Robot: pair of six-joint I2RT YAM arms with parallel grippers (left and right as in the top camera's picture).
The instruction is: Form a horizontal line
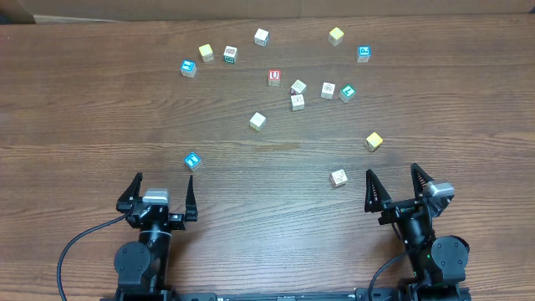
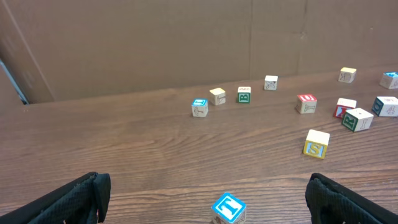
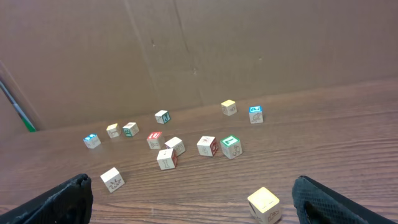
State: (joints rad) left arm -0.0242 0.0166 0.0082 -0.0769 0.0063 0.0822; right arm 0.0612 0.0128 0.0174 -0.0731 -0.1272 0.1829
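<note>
Judging from how the wooden letter cubes (image 1: 297,102) are strewn singly across the upper half of the overhead view, no horizontal line has been formed yet. No straight row is seen anywhere on the table (image 1: 84,117), and whether the two cubes closest together near the upper centre touch cannot be told. Both arms are parked at the lower edge, apparently so that the field is left unobstructed while a first pick is chosen. The left gripper (image 1: 164,182) is spread wide and nothing is held in it; a blue cube (image 1: 192,160) lies just above its inner finger and is judged the easiest to take. The right gripper (image 1: 392,172) is likewise spread wide and empty, with a tan cube (image 1: 338,177) just to its left in the frame and a yellow cube (image 1: 374,141) a little higher. A red cube (image 1: 274,77) sits beside the central cluster. No tray, box or other container is seen; only a cardboard wall (image 2: 155,43) is found behind the table.
</note>
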